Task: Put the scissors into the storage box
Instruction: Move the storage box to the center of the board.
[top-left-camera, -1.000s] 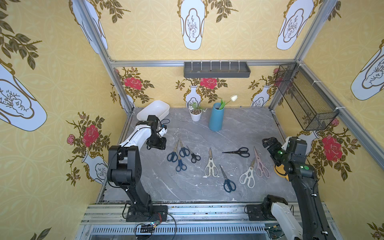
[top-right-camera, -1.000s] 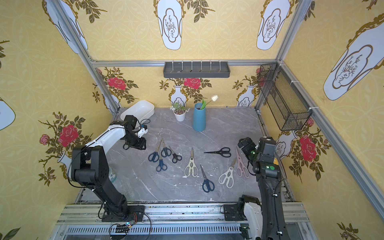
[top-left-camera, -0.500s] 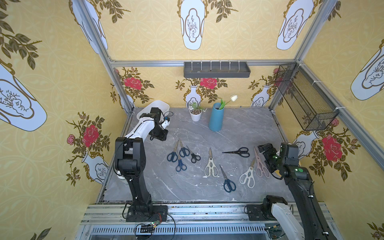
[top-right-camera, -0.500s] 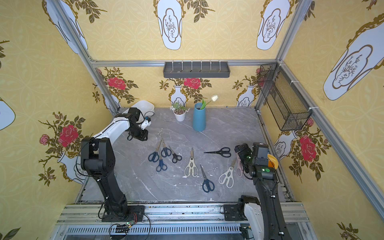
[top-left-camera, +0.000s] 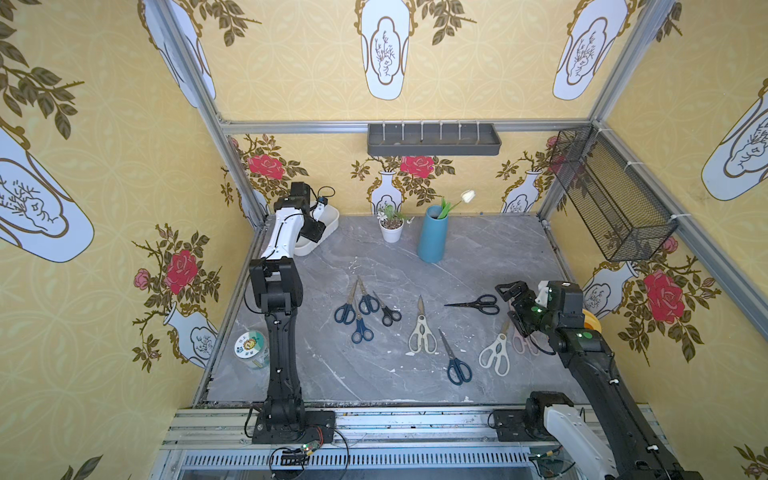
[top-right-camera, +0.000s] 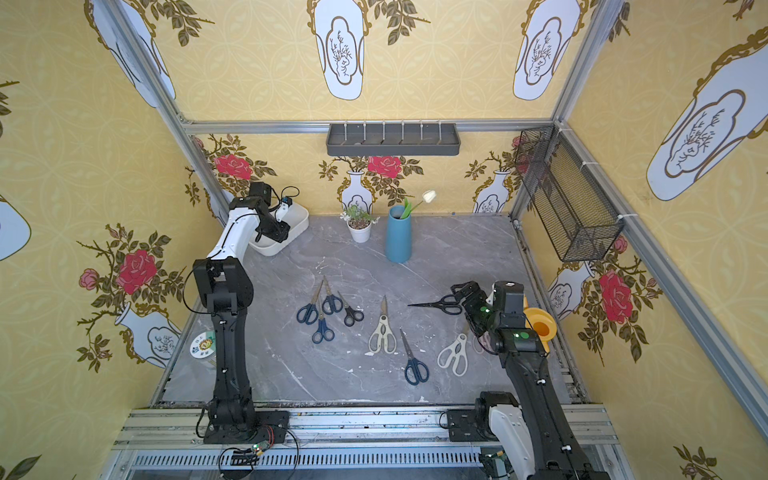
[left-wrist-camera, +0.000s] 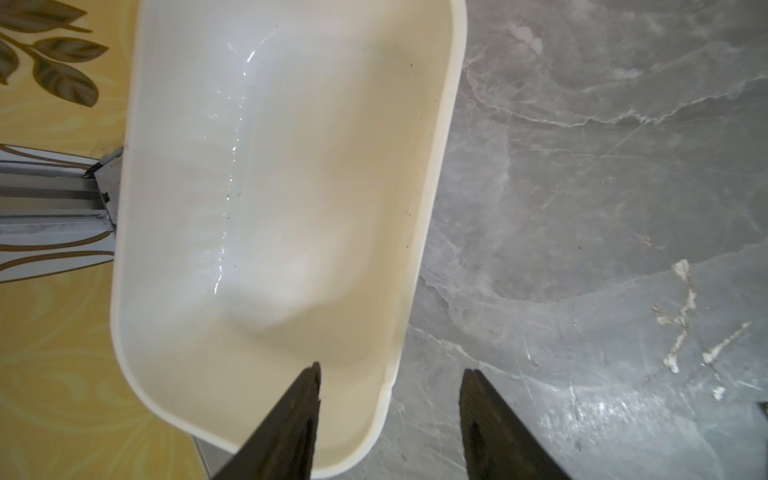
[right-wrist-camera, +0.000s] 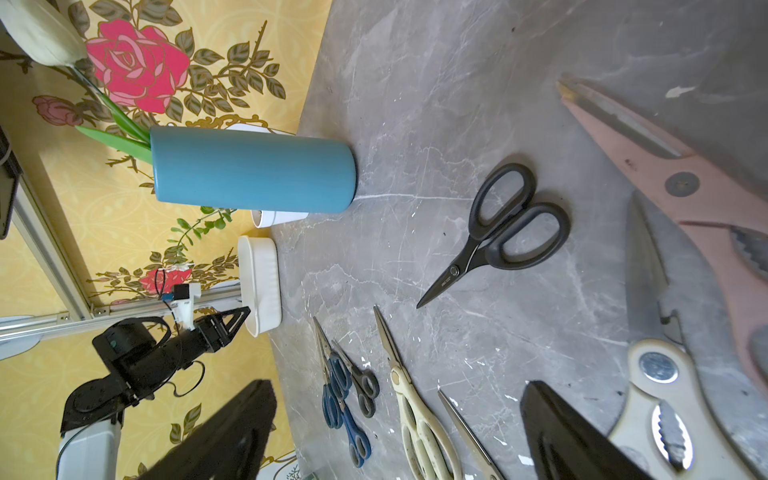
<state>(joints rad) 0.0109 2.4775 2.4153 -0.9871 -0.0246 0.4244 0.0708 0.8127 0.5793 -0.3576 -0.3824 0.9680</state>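
Several scissors lie on the grey table: a cluster of blue and black pairs (top-left-camera: 357, 307), cream shears (top-left-camera: 422, 332), black scissors (top-left-camera: 478, 304), another blue pair (top-left-camera: 455, 361) and two more shears (top-left-camera: 494, 353). The white storage box (top-left-camera: 328, 220) sits at the back left, and its inside (left-wrist-camera: 270, 166) shows empty. My left gripper (left-wrist-camera: 391, 370) hangs open over the box's near end, one finger over the inside and one over the table. My right gripper (top-left-camera: 515, 307) stands wide open well above the pink shears (right-wrist-camera: 685, 178), beside the black scissors (right-wrist-camera: 498, 228), holding nothing.
A blue vase with a tulip (top-left-camera: 432, 239) and a small potted plant (top-left-camera: 391, 228) stand at the back. A round tape roll (top-left-camera: 249, 345) lies front left, a yellow object (top-left-camera: 592, 320) behind my right arm. A grey wall tray (top-left-camera: 432, 139) and mesh basket (top-left-camera: 611, 195) hang on the walls.
My left gripper has swung back from beside the blue scissors to over the storage box, its jaws standing wider. My right gripper has come down and leftward over the right-hand scissors.
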